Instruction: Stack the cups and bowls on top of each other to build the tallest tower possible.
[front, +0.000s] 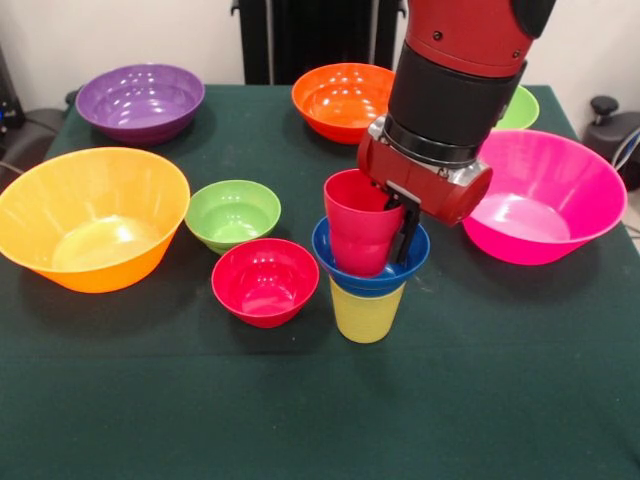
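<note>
Green cloth table (300, 420), white wall (120, 35), black stand (320, 35) behind

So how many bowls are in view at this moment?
8. Purple bowl back left; orange bowl back centre; green bowl mostly hidden behind the arm; pink bowl right; orange-yellow bowl left; small green bowl and small red bowl centre; blue bowl on the yellow cup.
</note>
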